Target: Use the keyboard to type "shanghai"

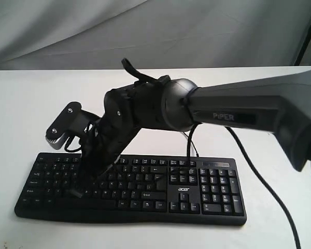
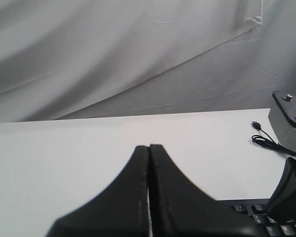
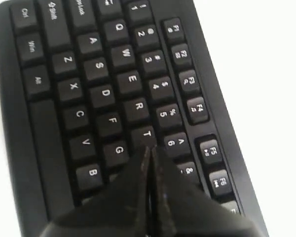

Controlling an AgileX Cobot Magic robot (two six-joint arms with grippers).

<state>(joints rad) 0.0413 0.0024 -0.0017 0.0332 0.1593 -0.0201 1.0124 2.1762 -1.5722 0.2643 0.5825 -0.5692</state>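
Note:
The wide black keyboard (image 1: 207,189) lies on the white table, number pad and "acer" logo to the right. My right arm reaches across it from the right, with the right gripper (image 1: 82,187) pointing down over the left letter keys. In the right wrist view that gripper (image 3: 150,148) is shut and empty, its tips beside the T and G keys of the keyboard (image 3: 103,94); I cannot tell whether they touch. My left gripper (image 2: 149,146) is shut and empty over bare table, left of the keyboard's corner (image 2: 246,207). It is out of the exterior view.
A thin black USB cable and plug (image 2: 259,129) lies on the table behind the keyboard. A thicker black cable (image 1: 264,184) trails from my right arm past the number pad. A grey cloth backdrop (image 1: 145,31) hangs behind the table (image 1: 20,104).

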